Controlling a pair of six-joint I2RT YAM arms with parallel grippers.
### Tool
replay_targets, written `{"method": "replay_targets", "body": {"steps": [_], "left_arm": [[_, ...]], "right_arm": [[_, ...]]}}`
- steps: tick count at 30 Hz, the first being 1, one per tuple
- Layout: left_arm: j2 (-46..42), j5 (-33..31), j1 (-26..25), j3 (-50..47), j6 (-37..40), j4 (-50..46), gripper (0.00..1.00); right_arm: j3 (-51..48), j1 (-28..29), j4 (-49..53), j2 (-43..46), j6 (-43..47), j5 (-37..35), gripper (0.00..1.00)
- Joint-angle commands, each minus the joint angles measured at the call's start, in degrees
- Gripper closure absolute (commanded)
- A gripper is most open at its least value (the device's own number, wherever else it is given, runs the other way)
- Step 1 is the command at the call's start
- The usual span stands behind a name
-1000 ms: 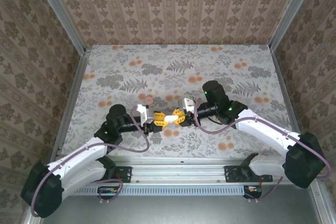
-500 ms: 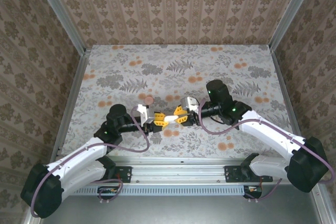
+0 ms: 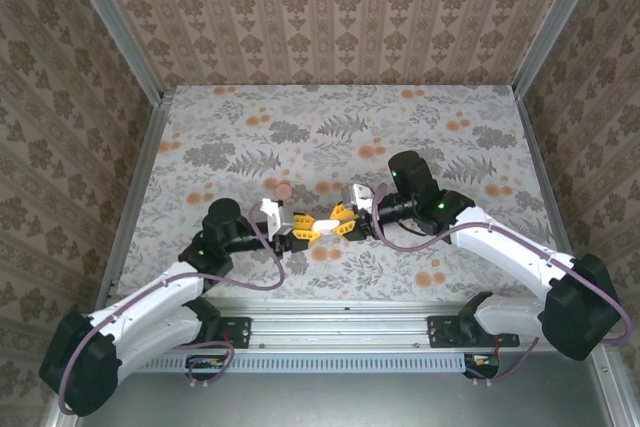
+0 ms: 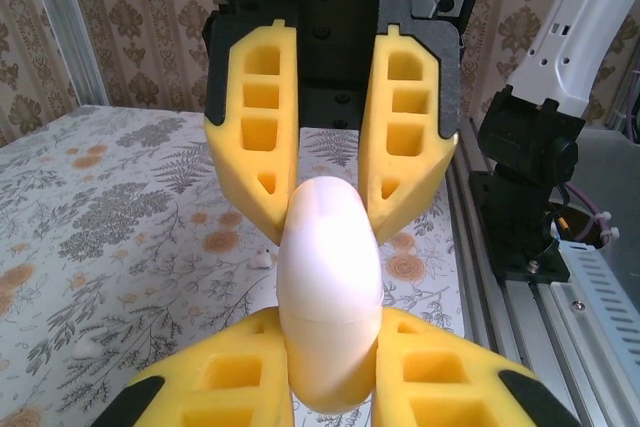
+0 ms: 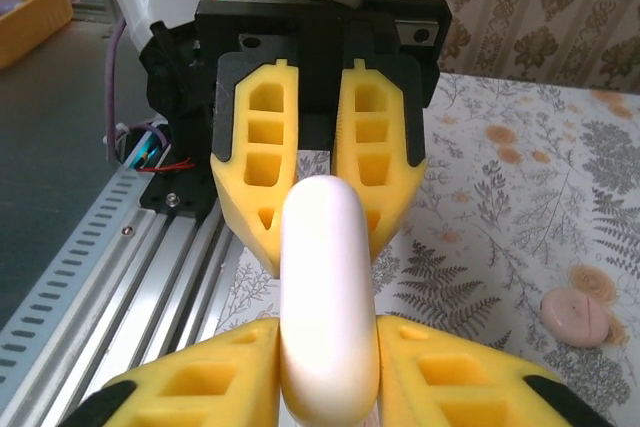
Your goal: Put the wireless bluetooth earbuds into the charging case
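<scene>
The charging case [image 3: 325, 225], a glossy white pebble, hangs above the table between both grippers. My left gripper [image 3: 312, 229] is shut on its one end [image 4: 330, 347], yellow fingers [image 4: 215, 387] pressed to both sides. From the opposite side my right gripper [image 3: 339, 220] is shut on the other end [image 5: 328, 347], with its pads touching the case. In the left wrist view the lid seam runs across the case, which is closed. Two tiny whitish earbuds [image 4: 262, 259] [image 4: 88, 347] lie on the floral table beneath.
A round pinkish disc [image 3: 286, 190] [image 5: 575, 315] lies on the table just beyond the grippers. The aluminium rail [image 3: 330, 319] runs along the near edge by the arm bases. Patterned walls close in the left, back and right sides.
The right arm shifted slightly to the right and came back. The case hardly moved between the grippers. Both grippers stay on the case.
</scene>
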State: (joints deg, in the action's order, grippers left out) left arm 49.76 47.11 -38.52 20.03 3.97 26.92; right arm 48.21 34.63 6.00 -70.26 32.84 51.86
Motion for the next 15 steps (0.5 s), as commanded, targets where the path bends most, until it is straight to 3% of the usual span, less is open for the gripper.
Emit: {"method": "replay_targets", "body": {"steps": [1,5,10,15], "left_arm": [[-0.6,0.1,0.1,2.0,0.9,0.5,0.74],[-0.3,0.3,-0.2,2.1,0.9,0.3,0.58],[0.8,0.9,-0.2,2.4,0.9,0.5,0.58],[1.4,2.0,-0.2,3.0,0.3,0.5,0.56]], "right_arm": [[2.3,-0.2,0.6,-0.4,0.8,2.2,0.75],[4.2,-0.2,3.5,-0.9,2.5,3.3,0.75],[8.0,0.2,10.4,-2.5,6.2,3.4,0.75],[8.1,0.7,10.6,-3.1,8.3,2.5,0.75]]}}
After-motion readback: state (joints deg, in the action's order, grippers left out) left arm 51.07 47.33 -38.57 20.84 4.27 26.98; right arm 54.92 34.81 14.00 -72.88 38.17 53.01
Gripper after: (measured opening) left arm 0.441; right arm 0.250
